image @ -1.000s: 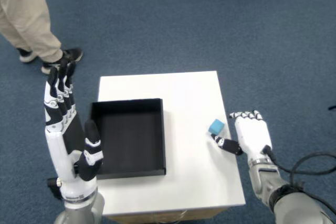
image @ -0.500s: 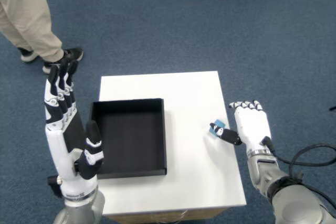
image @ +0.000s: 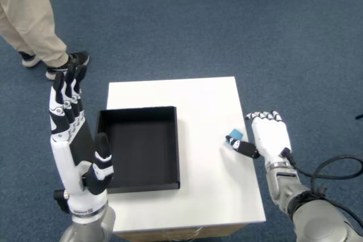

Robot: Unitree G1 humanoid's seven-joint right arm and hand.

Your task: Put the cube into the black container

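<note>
Head view, looking down: my right robot hand (image: 269, 140) sits at the lower right of the frame, just off the right edge of the white tabletop (image: 198, 103), back of the palm facing up. Its fingers (image: 262, 117) curl at the top, and the dark thumb (image: 243, 147) reaches left over the tabletop edge, touching the small blue cube (image: 235, 138). I cannot tell whether the cube is truly pinched or only pressed by the thumb. The cube rests near the right edge of the tabletop, well apart from the black container (image: 139, 147), which lies open in the left half of the tabletop. My left robot hand (image: 76, 151) stands upright at the lower left of the frame, fingers straight and together, just beside the container's left wall. A person's legs (image: 31, 21) stand on the blue carpet (image: 272, 38) at upper left.
</note>
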